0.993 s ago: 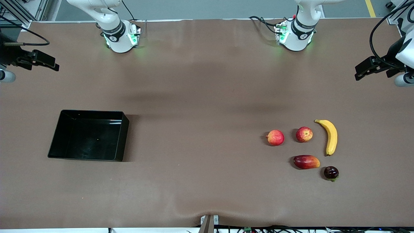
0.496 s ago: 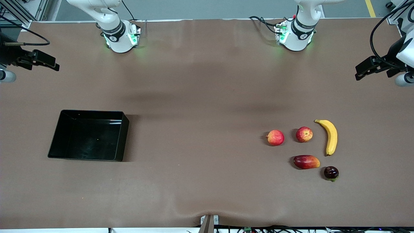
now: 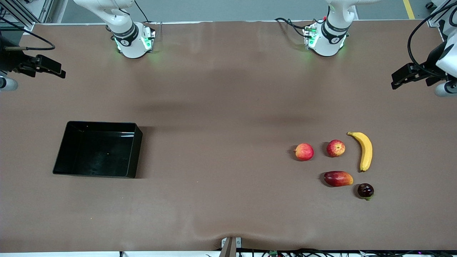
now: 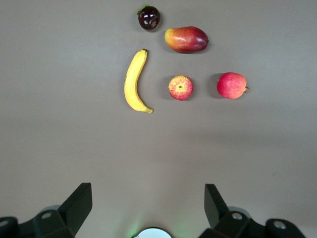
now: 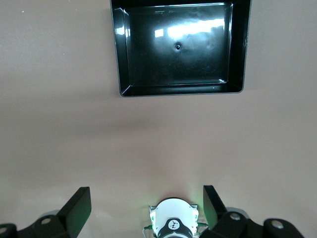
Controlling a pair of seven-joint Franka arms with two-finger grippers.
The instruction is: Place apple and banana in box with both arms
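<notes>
The apple (image 3: 335, 148) lies on the table toward the left arm's end, between a pinkish-red round fruit (image 3: 304, 151) and the banana (image 3: 365, 150). The black box (image 3: 98, 149) stands empty toward the right arm's end. My left gripper (image 3: 395, 81) is open and empty, high over the table's edge at the left arm's end. Its wrist view shows its own gripper (image 4: 147, 204), the apple (image 4: 181, 88) and the banana (image 4: 134, 82). My right gripper (image 3: 60, 71) is open and empty, high over the other end. Its wrist view shows its own gripper (image 5: 146, 204) and the box (image 5: 238, 49).
A dark-red mango (image 3: 338, 178) and a small dark purple fruit (image 3: 365, 190) lie nearer the front camera than the apple and banana. The left wrist view also shows the mango (image 4: 186, 39), the dark fruit (image 4: 148, 17) and the pinkish-red fruit (image 4: 231, 85).
</notes>
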